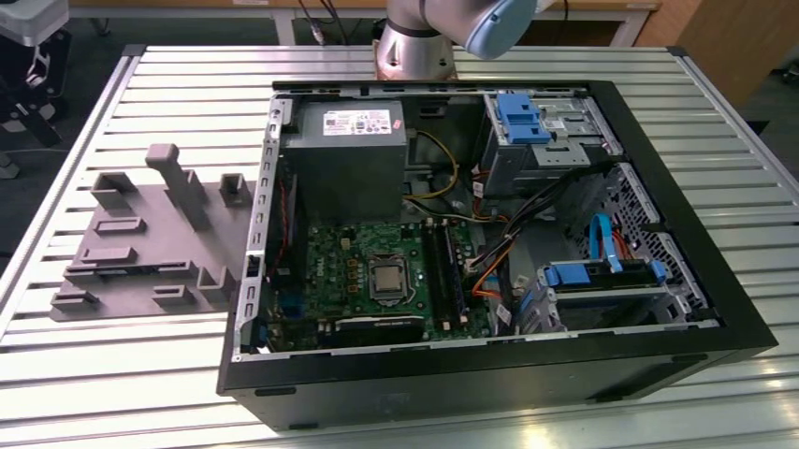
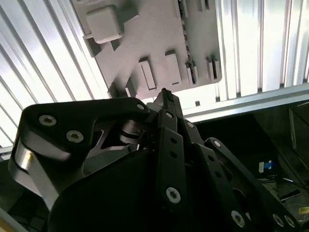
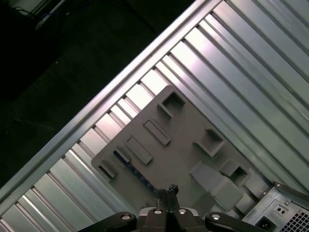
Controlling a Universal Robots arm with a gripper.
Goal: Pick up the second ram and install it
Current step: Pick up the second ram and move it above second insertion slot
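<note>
My gripper (image 3: 167,189) hangs clenched and empty over the tray (image 3: 183,125), the ram (image 3: 129,166) apparently standing on edge near the tray's rim, so I'd open wide, square to its length, and grip mid-stick.

Silver arm (image 1: 413,47) with pale blue cap (image 1: 500,23); black pincer (image 2: 166,96), seemingly metal, bearing screws (image 2: 173,194).

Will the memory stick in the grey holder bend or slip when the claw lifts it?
The memory stick shows as a thin edge, so it is probably stiff and light, yet fragile. It sits on edge in the grey holder, so a sideways push may tip it.
</note>
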